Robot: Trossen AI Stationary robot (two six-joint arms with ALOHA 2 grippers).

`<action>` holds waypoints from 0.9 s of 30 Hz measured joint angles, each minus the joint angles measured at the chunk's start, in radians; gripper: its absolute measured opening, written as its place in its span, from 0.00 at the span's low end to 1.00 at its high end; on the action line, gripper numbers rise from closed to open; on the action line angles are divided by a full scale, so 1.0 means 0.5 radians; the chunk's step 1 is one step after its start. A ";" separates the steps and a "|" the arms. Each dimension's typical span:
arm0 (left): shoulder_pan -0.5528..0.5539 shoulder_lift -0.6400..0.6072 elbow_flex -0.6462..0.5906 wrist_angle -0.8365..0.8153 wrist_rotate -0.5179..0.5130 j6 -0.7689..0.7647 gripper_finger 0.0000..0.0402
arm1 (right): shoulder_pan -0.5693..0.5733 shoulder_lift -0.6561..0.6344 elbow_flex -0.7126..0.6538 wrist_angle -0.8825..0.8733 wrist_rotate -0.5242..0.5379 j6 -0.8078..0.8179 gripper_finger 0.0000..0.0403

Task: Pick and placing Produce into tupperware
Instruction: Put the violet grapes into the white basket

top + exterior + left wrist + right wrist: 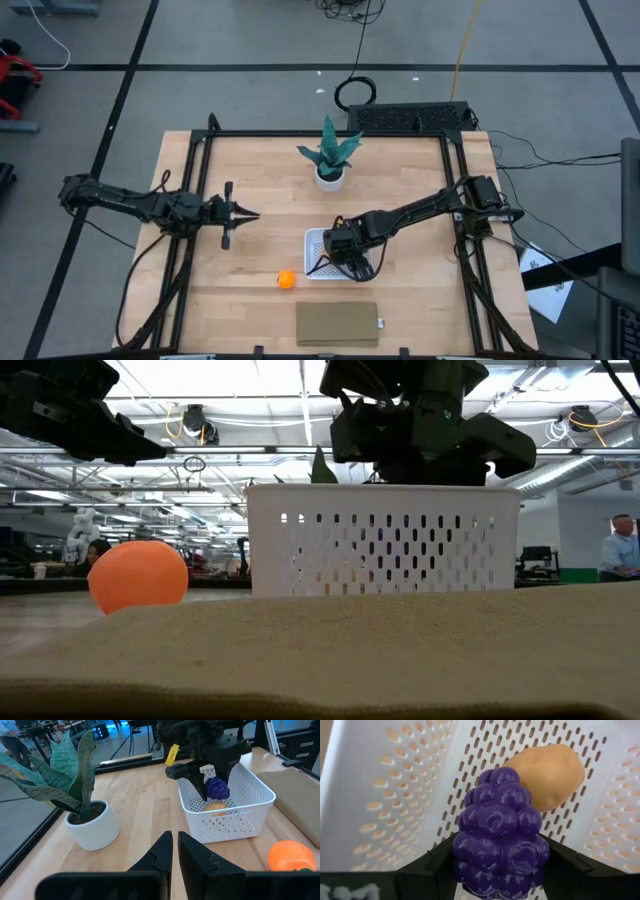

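The right gripper [497, 870] hung over the white tupperware [315, 240], pinching the purple grape cluster [497, 832] directly above the tan potato [551, 775] already lying inside. The orange ball [286, 280] sat on the table just beside the tupperware, toward the left gripper [243, 214], which waited farther back with fingers pressed nearly together; the right arm looked the nearer of the two to it

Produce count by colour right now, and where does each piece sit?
Orange: 1, orange ball on the table beside the tupperware.
Tan-yellow: 1, tan-yellow oval inside the tupperware.
Purple: 1, purple lump held in the right hand over it.
Total: 3
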 joint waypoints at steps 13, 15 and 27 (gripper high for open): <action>0.000 -0.001 0.000 0.000 0.000 0.000 0.08 | -0.054 0.000 0.000 -0.083 -0.204 0.099 0.52; 0.000 0.000 0.000 0.000 0.000 0.000 0.08 | -0.052 0.000 0.000 -0.083 -0.198 0.106 0.52; 0.000 0.000 0.000 0.000 0.000 0.000 0.08 | -0.052 0.000 0.000 -0.019 -0.142 0.075 0.52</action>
